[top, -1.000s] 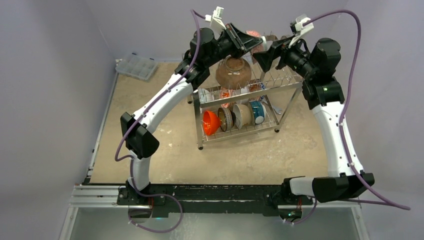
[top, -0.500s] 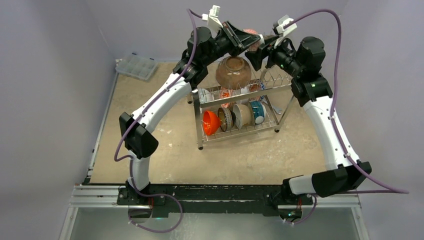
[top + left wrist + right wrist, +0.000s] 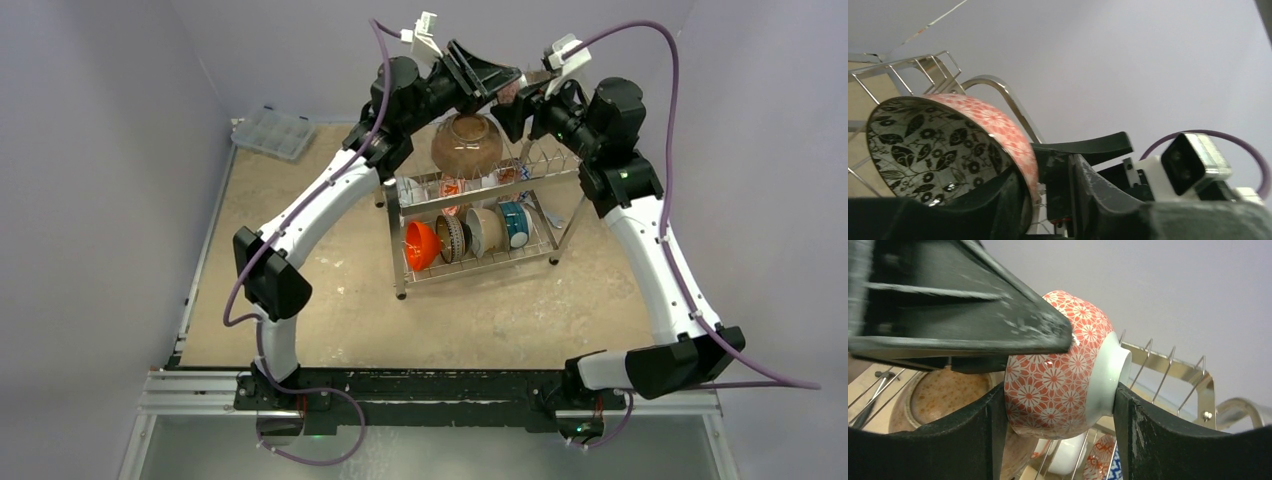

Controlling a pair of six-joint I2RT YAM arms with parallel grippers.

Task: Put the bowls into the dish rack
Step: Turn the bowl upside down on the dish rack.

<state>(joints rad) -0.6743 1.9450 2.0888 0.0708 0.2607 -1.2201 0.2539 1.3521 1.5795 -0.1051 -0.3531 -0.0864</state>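
Pale lilac walls close in a tan tabletop (image 3: 300,300), with the dish rack (image 3: 398,250) standing toward its far side. Above the rack's back edge a red floral bowl (image 3: 1058,370) is held on its side between both arms. The right fingers (image 3: 973,445) press on it, one against the patterned wall, one against the white foot. The left fingers (image 3: 1008,200) straddle its rim, slightly parted, the outer one clear of the wall. A brown glazed bowl (image 3: 466,145) sits on the upper tier and an orange bowl (image 3: 422,244) stands on edge below.
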